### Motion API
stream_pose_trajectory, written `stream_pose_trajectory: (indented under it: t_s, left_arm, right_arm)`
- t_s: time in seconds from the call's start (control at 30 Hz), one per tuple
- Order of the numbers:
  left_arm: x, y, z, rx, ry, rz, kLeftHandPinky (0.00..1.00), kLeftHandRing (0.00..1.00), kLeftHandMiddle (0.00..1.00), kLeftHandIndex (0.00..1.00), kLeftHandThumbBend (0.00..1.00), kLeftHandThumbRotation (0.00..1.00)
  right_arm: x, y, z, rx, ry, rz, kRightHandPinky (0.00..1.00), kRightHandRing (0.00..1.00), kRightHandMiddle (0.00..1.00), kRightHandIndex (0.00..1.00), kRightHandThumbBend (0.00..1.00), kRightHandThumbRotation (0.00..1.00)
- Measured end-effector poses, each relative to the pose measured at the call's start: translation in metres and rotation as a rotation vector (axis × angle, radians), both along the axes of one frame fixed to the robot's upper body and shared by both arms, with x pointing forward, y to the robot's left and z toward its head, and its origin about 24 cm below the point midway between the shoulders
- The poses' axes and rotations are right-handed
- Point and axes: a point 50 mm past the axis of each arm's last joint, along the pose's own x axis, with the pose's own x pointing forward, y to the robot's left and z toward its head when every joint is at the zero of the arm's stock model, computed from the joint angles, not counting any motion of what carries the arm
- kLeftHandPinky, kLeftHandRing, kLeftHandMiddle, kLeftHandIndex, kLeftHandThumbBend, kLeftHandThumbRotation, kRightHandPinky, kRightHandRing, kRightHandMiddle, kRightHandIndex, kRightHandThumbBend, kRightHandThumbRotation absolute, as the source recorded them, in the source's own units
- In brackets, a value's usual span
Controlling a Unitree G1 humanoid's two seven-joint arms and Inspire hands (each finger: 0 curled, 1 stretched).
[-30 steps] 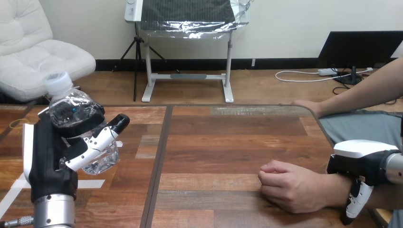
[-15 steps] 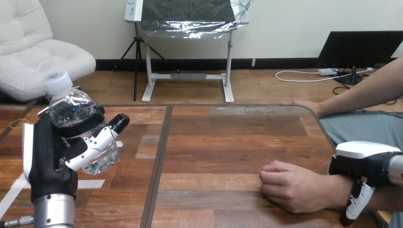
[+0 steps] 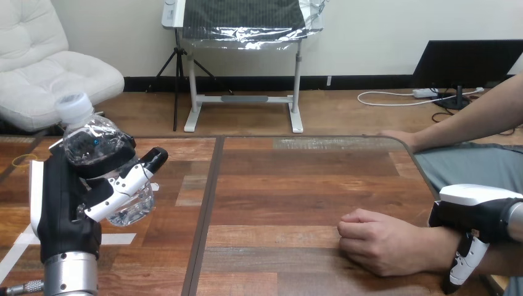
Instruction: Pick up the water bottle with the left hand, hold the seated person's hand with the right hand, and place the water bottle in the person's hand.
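Observation:
A clear water bottle (image 3: 92,145) with a white cap stands upright at the left, lifted off the table. My left hand (image 3: 65,209) is shut on it, its fingers wrapped round the bottle's body and lower half. The person's hand (image 3: 382,240) rests on the table at the lower right as a closed fist, knuckles pointing left. My right hand (image 3: 475,213) sits over the person's wrist just behind that fist, a finger curling down the wrist's near side. A wide stretch of table lies between the bottle and the fist.
The wooden table (image 3: 296,185) has a dark seam down its middle and white tape marks (image 3: 117,238) at the left. The person's other hand (image 3: 396,137) rests on the far right corner of the table.
My right hand and the person's fist have slid slightly right and down. The left hand and the bottle have stayed put.

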Motion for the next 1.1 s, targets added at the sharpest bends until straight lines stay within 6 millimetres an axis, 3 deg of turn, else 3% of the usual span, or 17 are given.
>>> stream_pose_trajectory:
  t_s: [1.1]
  left_arm:
    - [0.013,-0.004,-0.002,0.011,-0.007,-0.007,0.17,0.22,0.28,0.37,0.52,0.0]
  right_arm:
    - [0.002,-0.001,0.019,0.081,-0.061,-0.029,0.15,0.2,0.27,0.28,0.78,0.0]
